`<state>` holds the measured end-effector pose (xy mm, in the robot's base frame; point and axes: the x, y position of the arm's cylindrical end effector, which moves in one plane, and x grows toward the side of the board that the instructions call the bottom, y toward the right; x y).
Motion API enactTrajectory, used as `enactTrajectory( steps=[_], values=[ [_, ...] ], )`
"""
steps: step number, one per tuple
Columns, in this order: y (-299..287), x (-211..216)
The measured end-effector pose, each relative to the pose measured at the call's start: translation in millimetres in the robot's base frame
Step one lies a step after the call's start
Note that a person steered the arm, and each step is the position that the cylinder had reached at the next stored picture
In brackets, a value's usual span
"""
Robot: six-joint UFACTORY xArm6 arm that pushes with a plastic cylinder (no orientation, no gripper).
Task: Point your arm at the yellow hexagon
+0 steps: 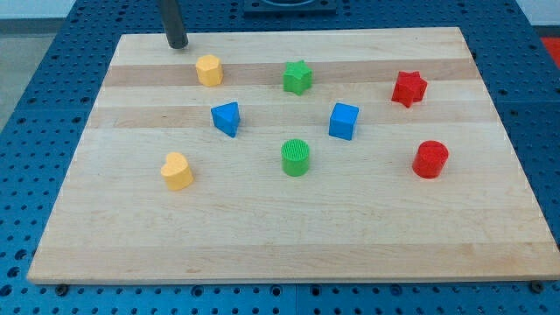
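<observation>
Near the view's top left, my tip (178,45) is resting on the far edge of the wooden board (289,236), up and to the left of the yellow hexagon (209,70) and a short way apart from it. This tool is a plain dark rod with no jaws, so it is holding nothing.

Pale planks with darker grain bands are making up the board, which is lying on a blue perforated counter (35,105) that is showing on all sides. A dark fixture (289,5) is sitting at the view's top behind the board, too cropped to identify.

Eight blocks are standing well apart from one another. To the right of the yellow hexagon a green star (298,77) and a red star (409,88) are lying in the same row. Below them a blue triangular block (227,118) and a blue cube (344,121) are sitting side by side. Lower still, a yellow heart (177,171) is sitting at the left, a green cylinder (296,157) in the middle and a red cylinder (430,159) at the right
</observation>
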<state>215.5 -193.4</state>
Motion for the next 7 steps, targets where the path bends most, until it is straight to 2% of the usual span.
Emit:
enactTrajectory(
  steps=[2,3,5,6,7],
  values=[
    [0.0,-1.1],
    [8.5,18.8],
    [12.2,27.0],
    [12.2,60.9],
    [12.2,60.9]
  ],
)
